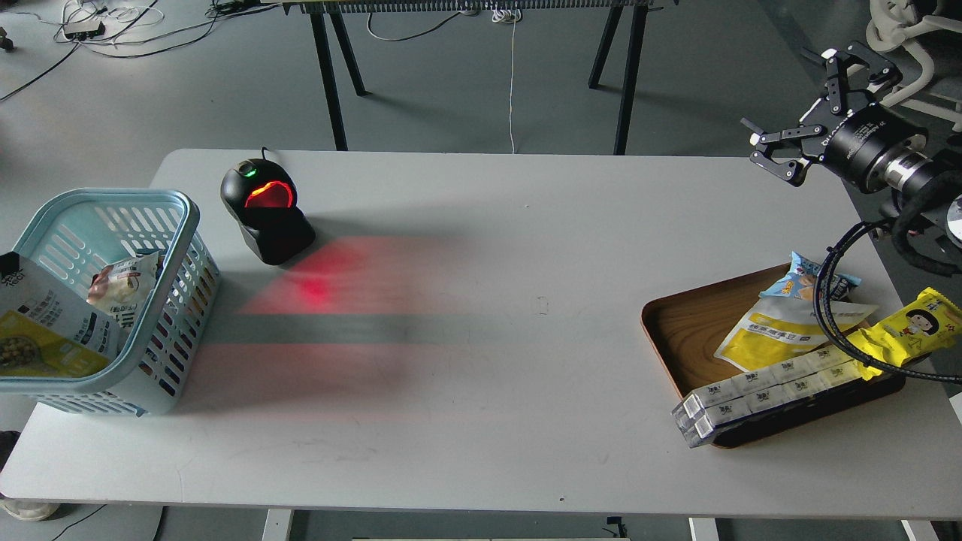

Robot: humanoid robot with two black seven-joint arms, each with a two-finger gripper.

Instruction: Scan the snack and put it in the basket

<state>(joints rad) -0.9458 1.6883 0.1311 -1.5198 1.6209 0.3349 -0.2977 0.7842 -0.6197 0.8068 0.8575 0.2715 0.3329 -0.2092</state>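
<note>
Table (481, 376) with red scanner (267, 210) glow

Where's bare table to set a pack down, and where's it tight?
Free: the wide middle of the table between scanner and tray, plus the front strip along the near edge. Crowded: the tray, heaped with packs overhanging its front, and the basket corner at left. Right hand hangs open beyond the tray.

A robotics lab is posing as a shop checkout: a barcode scanner (266, 211) is glowing red on a plain grey surface (466, 361), loose cables (113, 30) are trailing over bare concrete floor (466, 98) at eleven o'clock.
</note>
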